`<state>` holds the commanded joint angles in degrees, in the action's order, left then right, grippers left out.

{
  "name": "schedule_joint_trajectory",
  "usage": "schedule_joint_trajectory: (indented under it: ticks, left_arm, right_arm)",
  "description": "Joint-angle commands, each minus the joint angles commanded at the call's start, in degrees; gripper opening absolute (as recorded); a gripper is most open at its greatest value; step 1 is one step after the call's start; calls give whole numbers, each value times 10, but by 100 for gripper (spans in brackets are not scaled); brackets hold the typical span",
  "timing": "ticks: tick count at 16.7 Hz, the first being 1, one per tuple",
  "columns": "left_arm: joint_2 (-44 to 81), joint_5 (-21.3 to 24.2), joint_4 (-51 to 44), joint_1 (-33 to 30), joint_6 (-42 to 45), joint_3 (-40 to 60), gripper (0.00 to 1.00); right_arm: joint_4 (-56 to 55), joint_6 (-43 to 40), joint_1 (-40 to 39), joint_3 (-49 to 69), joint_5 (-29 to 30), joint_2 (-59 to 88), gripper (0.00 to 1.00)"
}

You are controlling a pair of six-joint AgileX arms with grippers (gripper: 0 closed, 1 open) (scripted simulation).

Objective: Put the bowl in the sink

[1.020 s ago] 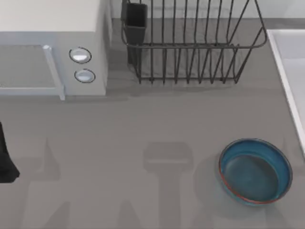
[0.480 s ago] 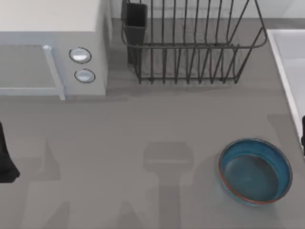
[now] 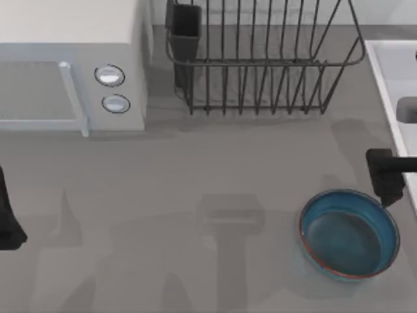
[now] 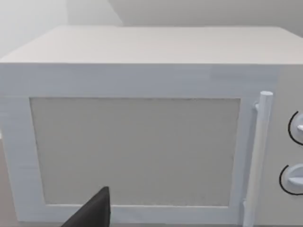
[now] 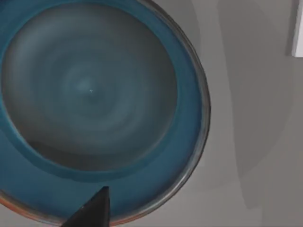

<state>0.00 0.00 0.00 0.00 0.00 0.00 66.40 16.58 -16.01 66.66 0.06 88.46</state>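
The blue bowl (image 3: 349, 235) sits upright on the grey table (image 3: 195, 169), toward the table's right side and near its front edge. It is apart from the sink (image 3: 391, 72), whose pale rim runs along the right edge of the top view, behind and to the right of the bowl.

The right gripper (image 3: 386, 182) reaches in from the right, a dark shape just beside the bowl's far right rim and close to the sink's rim. I cannot tell whether its claw is apart or together. From the right wrist view, the bowl (image 5: 94, 104) lies directly beneath, its teal inside plainly visible and a reddish line along the rim, with 1 dark fingertip (image 5: 92, 210) jutting in over its edge.

The left arm (image 3: 8, 215) waits at the table's far left edge, and I cannot tell its claw's state either. Its wrist view faces the white microwave (image 4: 142, 132), door shut, with 1 dark fingertip (image 4: 94, 213) in front of it. The microwave (image 3: 71, 65) stands at the back left, its 2 round knobs (image 3: 109, 75) facing forward, and a dark wire dish rack (image 3: 260, 59) stands just to the right of it.
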Motion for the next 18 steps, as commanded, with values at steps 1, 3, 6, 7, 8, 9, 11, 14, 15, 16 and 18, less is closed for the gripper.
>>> schedule_joint_trajectory:
  ticks: [1, 3, 6, 7, 8, 9, 11, 14, 15, 16, 18]
  left_arm:
    - [0, 0, 0, 0, 0, 0, 100]
    - [0, 0, 0, 0, 0, 0, 100]
    - [0, 0, 0, 0, 0, 0, 100]
    - [0, 0, 0, 0, 0, 0, 100]
    - [0, 0, 0, 0, 0, 0, 100]
    - [0, 0, 0, 0, 0, 0, 100]
    - [0, 0, 0, 0, 0, 0, 100]
    - [0, 0, 0, 0, 0, 0, 100]
    - [0, 0, 0, 0, 0, 0, 100]
    - [0, 0, 0, 0, 0, 0, 100]
    - [0, 0, 0, 0, 0, 0, 100]
  right_arm:
    - [10, 3, -3, 11, 0, 13, 100]
    - [17, 4, -4, 20, 0, 21, 100]
    - [17, 4, -4, 20, 0, 21, 100]
    - [15, 4, -2, 18, 0, 19, 100]
    - [14, 4, -2, 16, 0, 20, 100]
    - [6, 4, -2, 10, 0, 23, 100]
    - [-27, 4, -3, -13, 0, 33, 100]
    - [-113, 5, -5, -66, 0, 62, 100]
    - [-144, 6, -5, -85, 0, 71, 100]
    - [-171, 6, -5, -103, 0, 80, 100]
    - [-207, 8, -6, -129, 0, 94, 100]
